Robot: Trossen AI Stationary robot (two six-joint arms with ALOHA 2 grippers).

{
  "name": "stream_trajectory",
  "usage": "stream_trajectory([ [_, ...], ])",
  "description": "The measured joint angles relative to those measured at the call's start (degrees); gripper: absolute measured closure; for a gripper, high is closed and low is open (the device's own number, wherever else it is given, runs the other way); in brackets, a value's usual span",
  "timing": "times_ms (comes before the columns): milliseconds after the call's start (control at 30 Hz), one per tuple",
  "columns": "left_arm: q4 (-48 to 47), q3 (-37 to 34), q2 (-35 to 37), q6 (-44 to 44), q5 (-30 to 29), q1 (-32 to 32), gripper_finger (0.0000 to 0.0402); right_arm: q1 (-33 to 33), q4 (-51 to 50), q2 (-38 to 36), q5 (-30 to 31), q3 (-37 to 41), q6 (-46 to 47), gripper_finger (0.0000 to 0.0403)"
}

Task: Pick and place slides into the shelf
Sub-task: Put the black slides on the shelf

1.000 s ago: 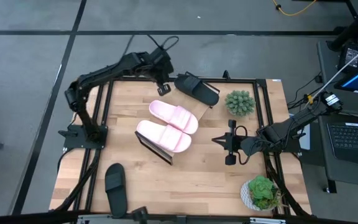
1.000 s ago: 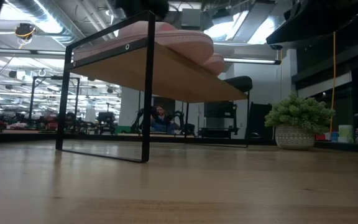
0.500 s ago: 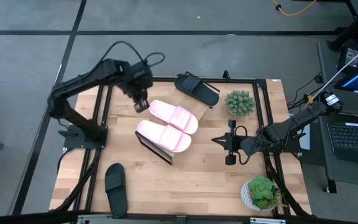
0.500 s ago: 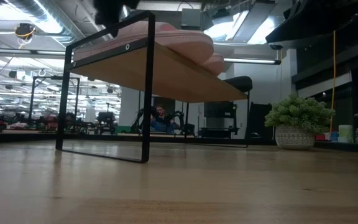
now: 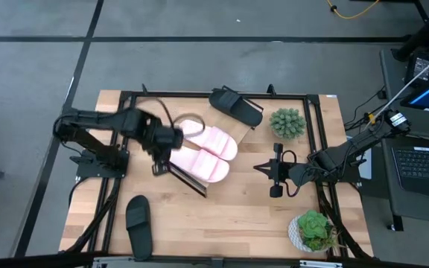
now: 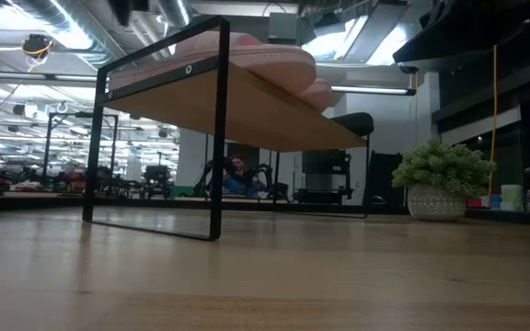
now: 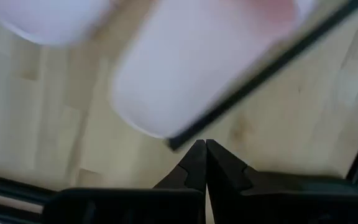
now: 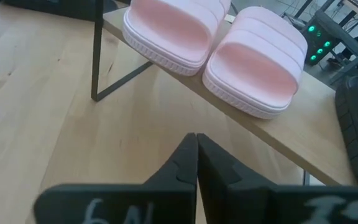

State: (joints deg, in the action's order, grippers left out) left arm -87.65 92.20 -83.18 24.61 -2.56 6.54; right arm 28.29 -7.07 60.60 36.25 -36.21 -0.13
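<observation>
Two pale pink slides (image 5: 208, 141) (image 5: 198, 164) lie side by side on the slanted shelf (image 5: 243, 132); they also show in the right wrist view (image 8: 173, 28) (image 8: 260, 59). A black slide (image 5: 235, 106) lies on the shelf's far end. A second black slide (image 5: 138, 223) lies flat on the table near the front left. My left gripper (image 5: 159, 165) is shut and empty above the shelf's near left corner (image 7: 179, 142). My right gripper (image 5: 274, 170) is shut and empty over the table, right of the shelf.
A small potted plant (image 5: 287, 123) stands right of the shelf's far end, and another (image 5: 313, 229) stands at the front right corner. A black frame (image 5: 214, 94) runs around the tabletop. A laptop (image 5: 423, 160) sits off the table's right edge.
My left gripper has swung away from the black slide at the shelf's far end, toward the table's near edge and left, past the pink slides to the shelf's near left corner. The black slide stays on the shelf. The pink slides have not moved.
</observation>
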Motion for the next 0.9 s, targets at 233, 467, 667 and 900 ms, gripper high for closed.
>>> stream_trajectory([
  [233,4.48,-9.0,0.26,10.53,2.57,10.1,0.0401,0.0,0.0,0.0,-0.11,0.0,-0.38,0.0385],
  [467,15.59,-19.21,6.09,22.12,3.18,18.56,0.0401,0.0,-0.11,0.0,-0.5,0.0,-0.07,0.0385],
  [667,18.8,-26.9,12.16,38.18,1.83,26.02,0.0401,0.02,-0.05,0.0,-3.92,0.0,-0.01,0.0398],
  [900,23.33,-33.01,13.6,48.89,1.61,32.83,0.0401,0.02,0.05,0.0,-4.87,0.0,0.05,0.0378],
])
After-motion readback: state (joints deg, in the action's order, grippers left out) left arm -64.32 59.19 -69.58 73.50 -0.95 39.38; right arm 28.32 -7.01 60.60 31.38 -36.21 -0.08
